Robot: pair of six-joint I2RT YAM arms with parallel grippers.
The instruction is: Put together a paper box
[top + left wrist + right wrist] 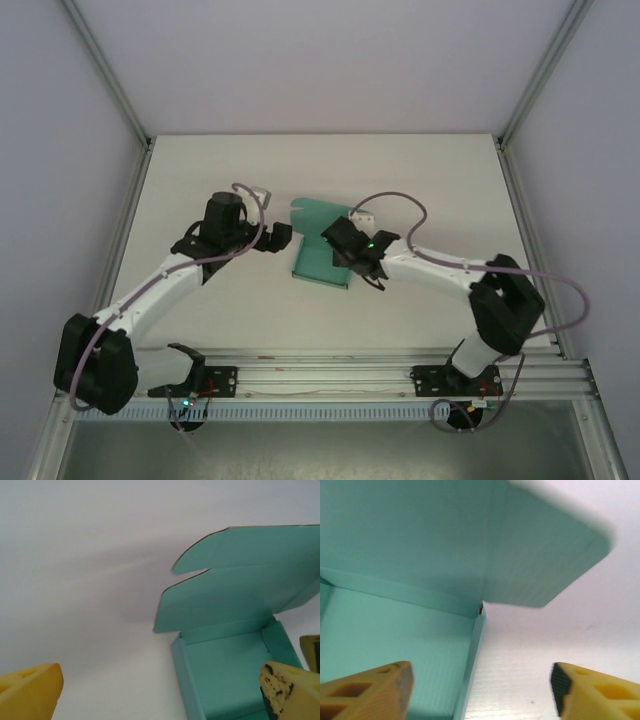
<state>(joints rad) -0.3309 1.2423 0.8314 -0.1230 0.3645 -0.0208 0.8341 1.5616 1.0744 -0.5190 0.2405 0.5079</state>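
One paper box (318, 262) sits lid-up on the table (220, 170). Left claw (160, 692) and right claw (481, 687) both stand wide apart, empty.

One teal-green paper box (318, 262). One white table (300, 170). Two robot arms: one left arm (150, 292), one right arm (440, 268). Two grippers: left gripper (160, 695), right gripper (477, 692), each with two yellow fingers (365, 690). Several aluminium rails (330, 373).
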